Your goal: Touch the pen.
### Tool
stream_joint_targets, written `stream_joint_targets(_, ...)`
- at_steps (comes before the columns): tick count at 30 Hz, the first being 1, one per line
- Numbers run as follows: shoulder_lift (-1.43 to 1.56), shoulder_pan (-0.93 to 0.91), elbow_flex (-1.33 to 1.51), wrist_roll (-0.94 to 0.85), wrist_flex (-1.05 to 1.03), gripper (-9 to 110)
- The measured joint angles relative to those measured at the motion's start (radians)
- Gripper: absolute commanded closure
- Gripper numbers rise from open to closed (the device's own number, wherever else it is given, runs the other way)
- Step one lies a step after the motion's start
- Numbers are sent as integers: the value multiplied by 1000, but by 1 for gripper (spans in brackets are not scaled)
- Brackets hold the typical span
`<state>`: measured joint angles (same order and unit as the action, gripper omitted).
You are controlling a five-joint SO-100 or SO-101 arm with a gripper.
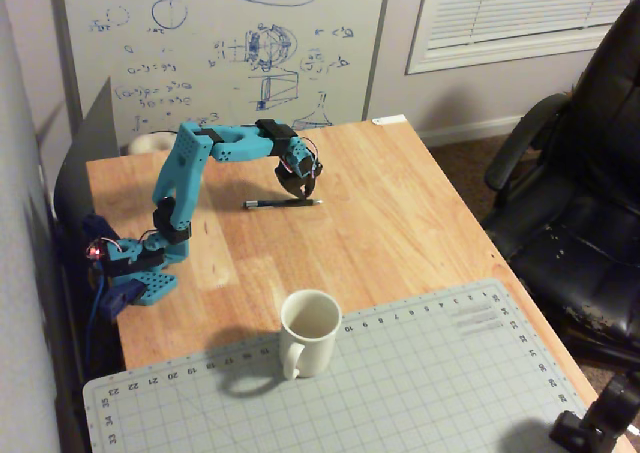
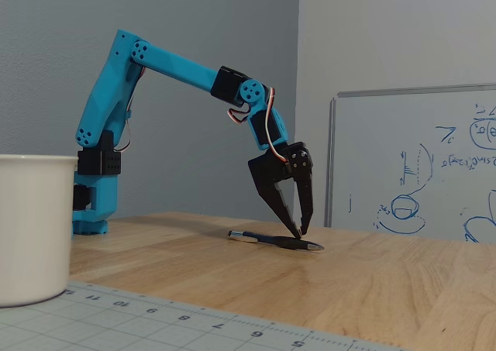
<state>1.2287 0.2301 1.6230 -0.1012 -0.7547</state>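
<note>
The pen is slim and dark with a silvery tip. It lies flat on the wooden table, left to right in a fixed view, and also shows in the other fixed view. The turquoise arm reaches over it. My black gripper points down right over the pen's right half. In a fixed view from the side, the gripper has its tips together, empty, and they meet the pen's barrel near its tip end. I cannot tell if they press on it or hover a hair above.
A white mug stands on the grey cutting mat at the table's front, also in the side view. A whiteboard stands behind the table. A black office chair is to the right. The arm's base sits at the left edge.
</note>
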Motion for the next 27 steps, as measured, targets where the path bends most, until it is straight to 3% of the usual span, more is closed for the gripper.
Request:
stream_joint_targets(3,12,-25,23,31,-29,101)
stream_joint_targets(5,129,-104,167,58,-170,101)
stream_joint_targets(8,396,-175,554,74,-337,101)
stream_joint_targets(13,999,-193,1220,75,-396,101)
stream_joint_targets(20,1973,-195,1491,75,-405,101)
stream_joint_targets(27,2094,-195,1531,77,-416,101)
